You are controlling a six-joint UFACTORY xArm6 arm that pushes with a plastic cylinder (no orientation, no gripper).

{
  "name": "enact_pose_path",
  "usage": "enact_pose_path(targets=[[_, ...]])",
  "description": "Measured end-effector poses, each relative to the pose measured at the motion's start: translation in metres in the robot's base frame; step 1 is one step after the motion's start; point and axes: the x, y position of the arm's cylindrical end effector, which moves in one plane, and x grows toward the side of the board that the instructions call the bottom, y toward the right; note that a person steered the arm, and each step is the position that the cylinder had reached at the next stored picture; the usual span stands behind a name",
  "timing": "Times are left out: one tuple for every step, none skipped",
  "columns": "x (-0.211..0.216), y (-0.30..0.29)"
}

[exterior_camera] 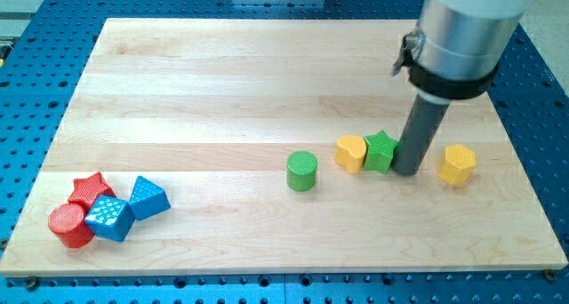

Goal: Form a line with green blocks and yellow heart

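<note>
A green cylinder (302, 172) stands right of the board's middle. To its right a yellow heart (350, 153) touches a green star (380, 151). My tip (408, 171) rests on the board against the green star's right side. A yellow hexagon (456, 164) lies a short way to the tip's right, apart from it. The three blocks from cylinder to star run roughly left to right, with a gap between the cylinder and the heart.
At the view's bottom left a cluster sits together: a red star (90, 188), a red cylinder (70, 226), a blue cube (109, 219) and a blue block (148, 198). The wooden board (222, 91) lies on a blue perforated table.
</note>
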Motion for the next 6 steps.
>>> enact_pose_path(targets=[[-0.041, -0.003], [-0.045, -0.063], [-0.012, -0.085], [-0.008, -0.085], [-0.036, -0.085], [-0.022, -0.053]])
